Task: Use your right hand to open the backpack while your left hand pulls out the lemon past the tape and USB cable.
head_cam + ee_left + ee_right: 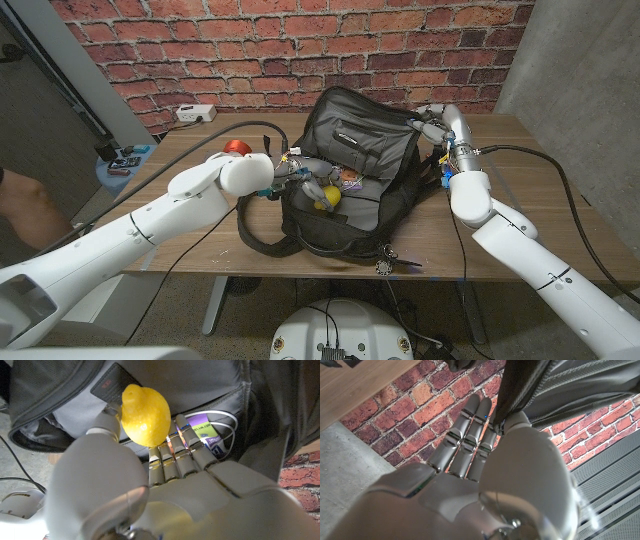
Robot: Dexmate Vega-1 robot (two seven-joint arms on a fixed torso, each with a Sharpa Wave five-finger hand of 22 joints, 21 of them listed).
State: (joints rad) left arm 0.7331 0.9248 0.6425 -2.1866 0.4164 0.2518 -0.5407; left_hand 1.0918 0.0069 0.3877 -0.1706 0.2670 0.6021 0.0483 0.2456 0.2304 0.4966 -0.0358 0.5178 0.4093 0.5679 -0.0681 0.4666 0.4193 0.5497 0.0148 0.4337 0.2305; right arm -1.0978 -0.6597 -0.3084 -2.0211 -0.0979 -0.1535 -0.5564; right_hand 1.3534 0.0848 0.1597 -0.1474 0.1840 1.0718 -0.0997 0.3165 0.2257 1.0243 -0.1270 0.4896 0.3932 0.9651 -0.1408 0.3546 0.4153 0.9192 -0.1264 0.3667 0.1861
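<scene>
Left hand pinching the lemon at the backpack mouth

The lemon sits at the left hand's fingertips, clamped by the thumb, lifted just above the USB cable lying beyond the fingers. Farther off, the right hand pinches the backpack's upper edge, holding it open. What remains, I judge: drawing the lemon clear.

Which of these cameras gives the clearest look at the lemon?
The left wrist view: the lemon shows large and sharp, pinched by the left hand before the open backpack. The head view shows it only as a small yellow spot at the backpack's opening. The right wrist view faces the brick wall and the backpack's edge instead.
</scene>
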